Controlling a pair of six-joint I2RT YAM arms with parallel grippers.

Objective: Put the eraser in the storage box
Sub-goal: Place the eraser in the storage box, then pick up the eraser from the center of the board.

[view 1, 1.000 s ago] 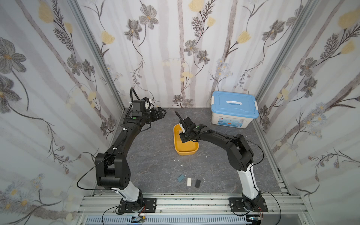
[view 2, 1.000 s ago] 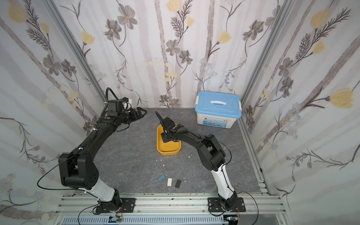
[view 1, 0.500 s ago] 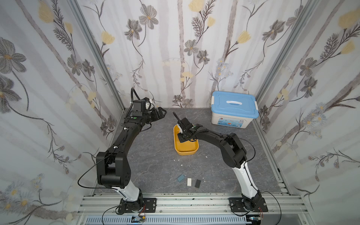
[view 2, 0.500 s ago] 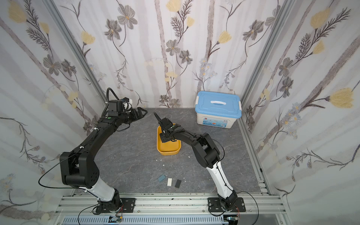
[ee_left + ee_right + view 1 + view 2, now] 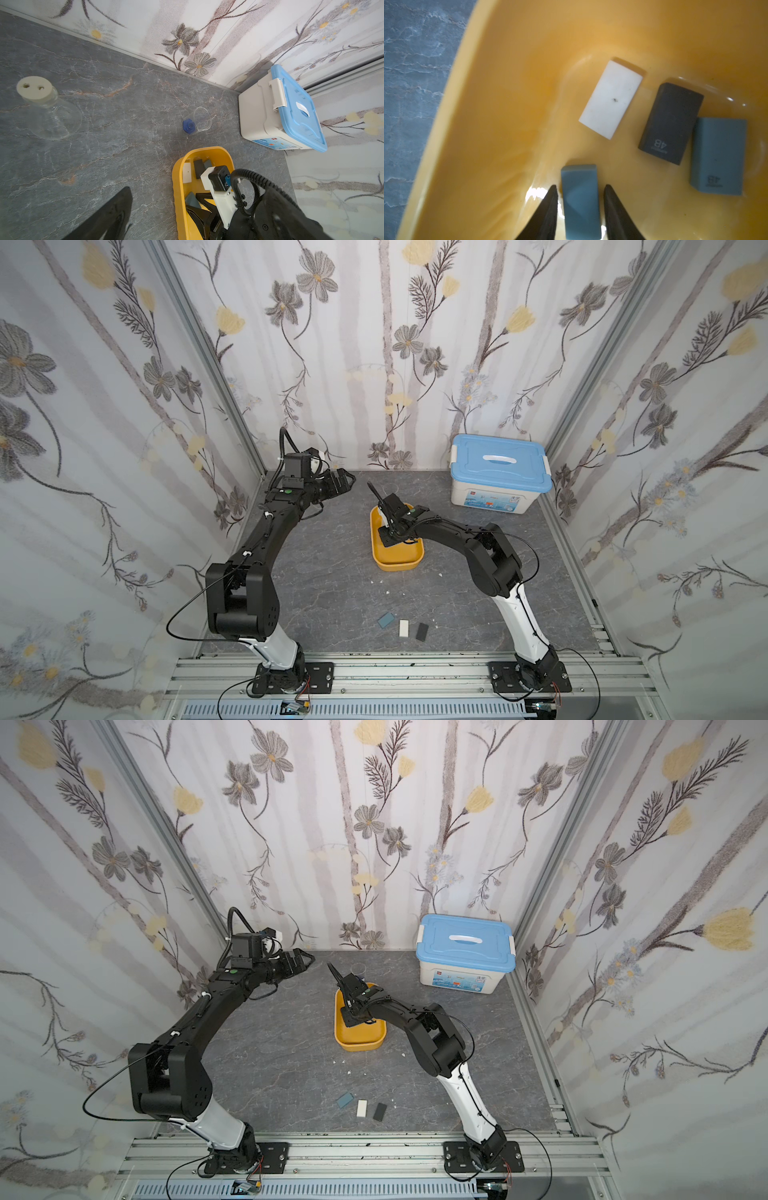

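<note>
The storage box [image 5: 397, 566] is a yellow-orange tub in the middle of the grey table, seen in both top views [image 5: 359, 1046]. My right gripper [image 5: 580, 186] reaches down inside it, open. A blue-grey eraser [image 5: 580, 199] lies on the box floor between the two black fingers, with a narrow gap on each side. A white eraser [image 5: 611, 99], a dark grey one [image 5: 670, 122] and another blue-grey one [image 5: 718, 155] also lie in the box. My left gripper [image 5: 345, 483] hovers open and empty at the back left.
A white box with a blue lid [image 5: 498, 472] stands at the back right. A glass flask [image 5: 47, 110] and a small clear beaker [image 5: 197, 121] stand near the back wall. Blue [image 5: 386, 619], white [image 5: 403, 627] and black [image 5: 422, 631] erasers lie near the front edge.
My right gripper's fingers have parted inside the box and let go of the blue-grey eraser. The left arm has stayed still.
</note>
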